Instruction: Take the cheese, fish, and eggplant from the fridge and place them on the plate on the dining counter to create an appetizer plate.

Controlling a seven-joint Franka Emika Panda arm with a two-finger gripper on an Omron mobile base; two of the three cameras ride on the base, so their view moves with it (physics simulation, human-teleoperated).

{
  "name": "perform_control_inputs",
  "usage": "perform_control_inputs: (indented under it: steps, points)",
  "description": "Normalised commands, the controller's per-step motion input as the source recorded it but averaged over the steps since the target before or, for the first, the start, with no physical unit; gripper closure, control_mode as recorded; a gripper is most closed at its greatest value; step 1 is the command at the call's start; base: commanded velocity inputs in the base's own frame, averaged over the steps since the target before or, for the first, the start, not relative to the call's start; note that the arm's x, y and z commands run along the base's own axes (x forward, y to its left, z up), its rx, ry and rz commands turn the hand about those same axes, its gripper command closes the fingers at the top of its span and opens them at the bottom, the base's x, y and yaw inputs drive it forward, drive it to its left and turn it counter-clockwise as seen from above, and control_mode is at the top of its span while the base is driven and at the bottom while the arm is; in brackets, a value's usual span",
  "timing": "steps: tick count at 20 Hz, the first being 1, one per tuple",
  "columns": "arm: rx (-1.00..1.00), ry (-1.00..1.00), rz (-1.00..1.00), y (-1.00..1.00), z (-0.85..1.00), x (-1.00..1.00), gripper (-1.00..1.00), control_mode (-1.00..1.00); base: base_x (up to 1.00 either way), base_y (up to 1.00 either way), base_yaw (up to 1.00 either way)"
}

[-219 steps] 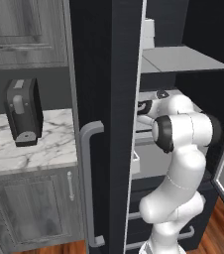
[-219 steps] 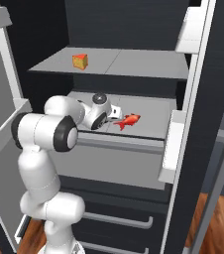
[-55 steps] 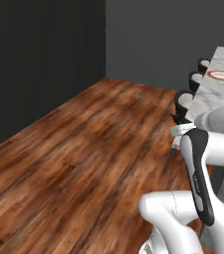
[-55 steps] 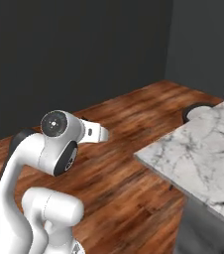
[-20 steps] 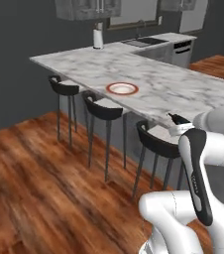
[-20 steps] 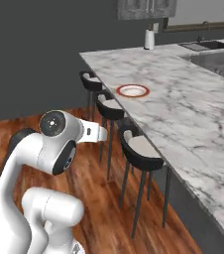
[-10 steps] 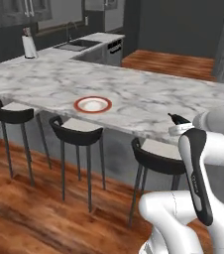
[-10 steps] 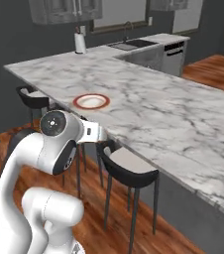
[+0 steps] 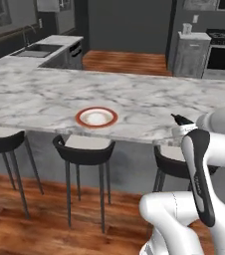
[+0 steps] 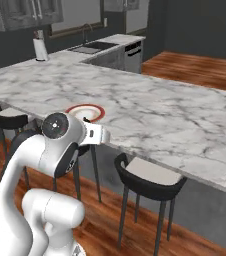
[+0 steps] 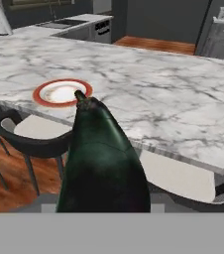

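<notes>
The eggplant (image 11: 104, 158) is seen very close in the hand view, dark and shiny, with its thin tip pointing up toward the plate (image 11: 40, 91). It is clamped in the claw, which is kept partly apart by the eggplant's body. The finger tips themselves are hidden behind the eggplant. In the left base view, a small dark tip of the eggplant (image 9: 177, 118) is seen sticking out at the end of the white arm, over the near edge of the dining counter (image 9: 149, 107). The eggplant is held in the air and is not touching the counter.

The plate (image 9: 96, 117) is set on the dining counter, close to its near edge, and nothing is seen on it. In the right base view, the plate (image 10: 92, 112) is partly hidden behind the arm's round joint.

Black stools (image 9: 84, 151) are tucked under the near edge of the counter. One stool (image 10: 149, 178) is seen to the right of the arm in the right base view. A wooden floor (image 9: 40, 226) is seen below them.
</notes>
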Motion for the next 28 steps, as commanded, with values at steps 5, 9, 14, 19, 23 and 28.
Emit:
perform_control_inputs:
  steps: [5,9,14,19,23,28]
  points:
    - [0.0,0.0,0.0,0.0,0.0,0.0,1.0,1.0,0.06,1.0,-0.36]
    - [0.0,0.0,0.0,0.0,0.0,0.0,1.0,1.0,0.24,1.0,-0.36]
    - [0.0,0.0,0.0,0.0,0.0,0.0,1.0,1.0,0.39,1.0,-0.38]
    - [0.0,0.0,0.0,0.0,0.0,0.0,1.0,1.0,0.6,0.94,-0.38]
    - [0.0,0.0,0.0,0.0,0.0,0.0,1.0,1.0,0.9,0.28,-0.3]
    - [0.0,0.0,0.0,0.0,0.0,0.0,1.0,1.0,0.94,0.0,-0.2]
